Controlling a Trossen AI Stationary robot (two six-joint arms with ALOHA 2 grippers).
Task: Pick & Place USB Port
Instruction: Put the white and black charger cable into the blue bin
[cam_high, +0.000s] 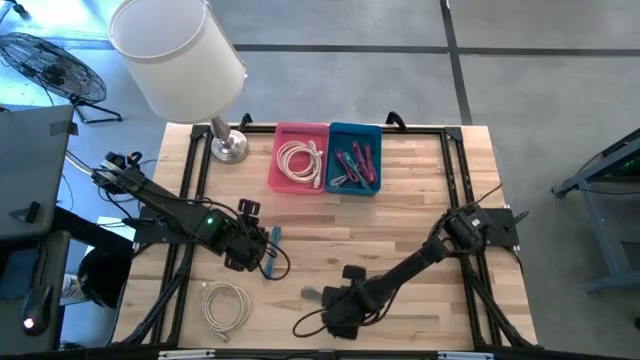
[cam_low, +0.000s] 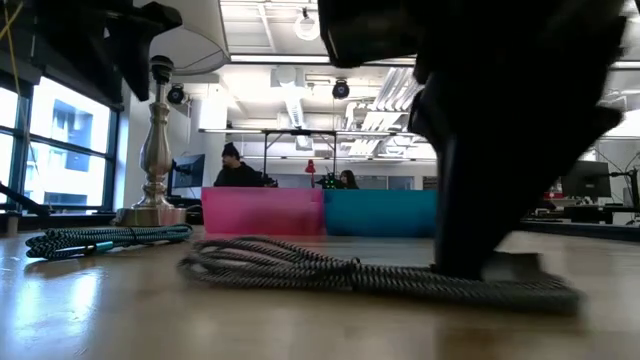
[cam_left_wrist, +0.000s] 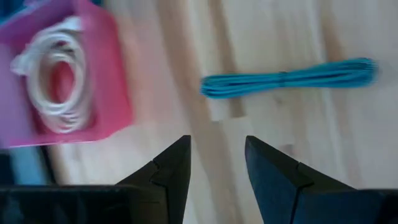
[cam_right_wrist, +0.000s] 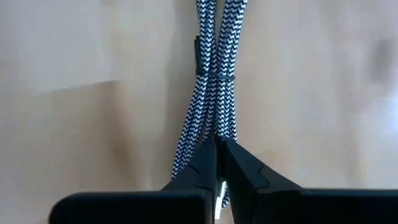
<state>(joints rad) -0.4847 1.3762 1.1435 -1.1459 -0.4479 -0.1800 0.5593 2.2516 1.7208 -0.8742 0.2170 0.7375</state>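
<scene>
A black-and-white braided cable bundle (cam_right_wrist: 214, 56) lies flat on the wooden table (cam_high: 400, 230) near its front edge. My right gripper (cam_right_wrist: 216, 143) stands over it, shut on its strands; the low view shows the bundle (cam_low: 350, 272) stretched along the table under the dark gripper (cam_low: 490, 230). My left gripper (cam_left_wrist: 217, 155) hovers open at the table's left, above bare wood, short of a blue cable bundle (cam_left_wrist: 286, 78). A pink bin (cam_high: 298, 158) holding a white cable and a blue bin (cam_high: 354, 158) holding coloured cables stand at the far side. My right gripper comes at the braided bundle from above, pointing steeply down. Its shut fingertips (cam_right_wrist: 205, 155) meet on the strands (cam_right_wrist: 211, 127) just past the bundle's tie (cam_right_wrist: 214, 76); some strands (cam_right_wrist: 183, 155) pass beside the left finger. The bundle lies flat on the table.
A coiled white cable (cam_high: 225, 305) lies at the front left. A lamp with a white shade (cam_high: 180, 50) and metal base (cam_high: 228, 148) stands at the far left corner. Bare wood lies between the bins and both grippers.
</scene>
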